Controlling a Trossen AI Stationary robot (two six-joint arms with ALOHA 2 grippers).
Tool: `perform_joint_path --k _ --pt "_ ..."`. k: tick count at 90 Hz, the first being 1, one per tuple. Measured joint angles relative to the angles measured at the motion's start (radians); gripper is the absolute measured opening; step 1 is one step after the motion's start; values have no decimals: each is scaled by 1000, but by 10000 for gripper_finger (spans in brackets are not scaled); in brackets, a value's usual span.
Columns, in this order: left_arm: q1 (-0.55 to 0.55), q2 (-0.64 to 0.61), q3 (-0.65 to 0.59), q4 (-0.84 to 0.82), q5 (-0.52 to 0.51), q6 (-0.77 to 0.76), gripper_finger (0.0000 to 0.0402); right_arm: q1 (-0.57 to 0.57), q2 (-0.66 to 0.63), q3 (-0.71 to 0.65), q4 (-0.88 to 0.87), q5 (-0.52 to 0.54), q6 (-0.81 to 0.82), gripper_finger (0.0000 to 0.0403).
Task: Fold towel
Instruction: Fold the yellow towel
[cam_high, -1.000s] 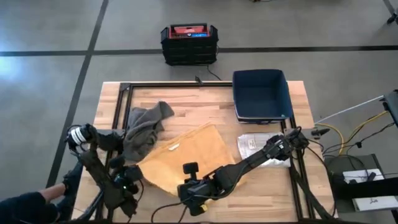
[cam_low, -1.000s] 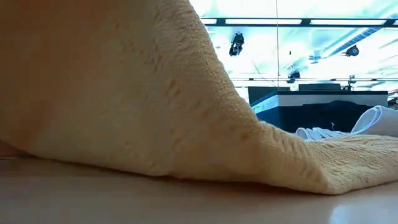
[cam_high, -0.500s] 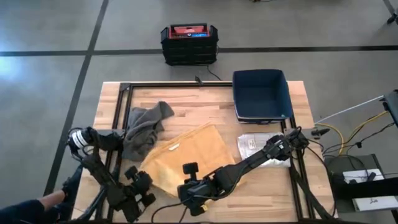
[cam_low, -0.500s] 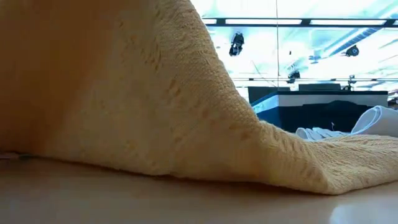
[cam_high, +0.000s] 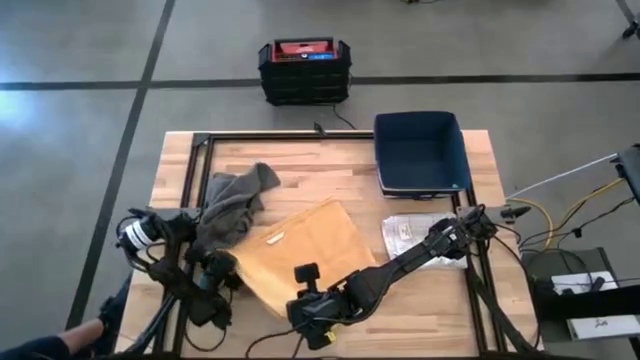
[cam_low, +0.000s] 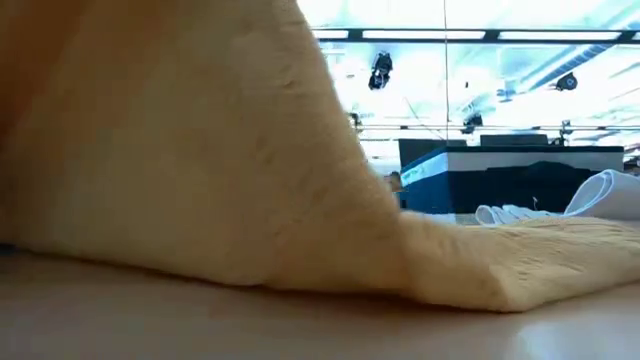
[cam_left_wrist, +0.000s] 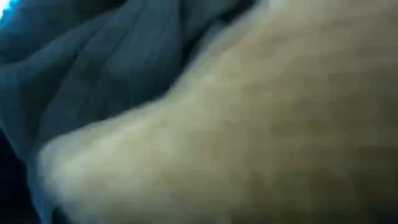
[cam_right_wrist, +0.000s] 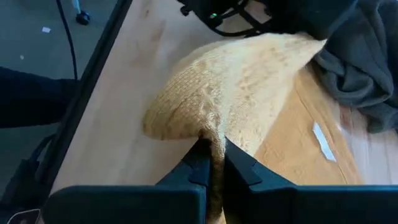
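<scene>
Right gripper (cam_right_wrist: 212, 163) pinched tight on the yellow towel (cam_high: 300, 250) edge, bottom centre; soft, floppy stuff, so grab corners.

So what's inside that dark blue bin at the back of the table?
From above, the blue bin shows only its bare dark floor, with nothing in it. Its walls may hide a thin strip along the inner edges. A plastic-wrapped packet lies on the table beside it.

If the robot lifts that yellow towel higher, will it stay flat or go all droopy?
Probably droopy. The yellow towel already sags in a soft hump where the right tool pinches its edge. It likely won't slide away: its surface looks nubby, and it drapes on the wooden table.
</scene>
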Motion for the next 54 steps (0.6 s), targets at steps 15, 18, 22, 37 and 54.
perform_joint_path --k 15,18,22,37,54 --pt "-16 -22 19 -107 202 157 0 6 0 0 -7 -2 -8 0" --pt "-22 -25 33 -132 226 189 0 6 0 0 -9 -3 -8 0" --pt "-22 -32 54 -149 252 233 0 5 0 0 -10 -3 -7 0" --pt "-46 -48 148 -198 306 362 0 6 -1 0 -15 -2 2 0" --pt "-88 -73 302 -208 293 374 0 12 -2 -12 22 -105 39 0"
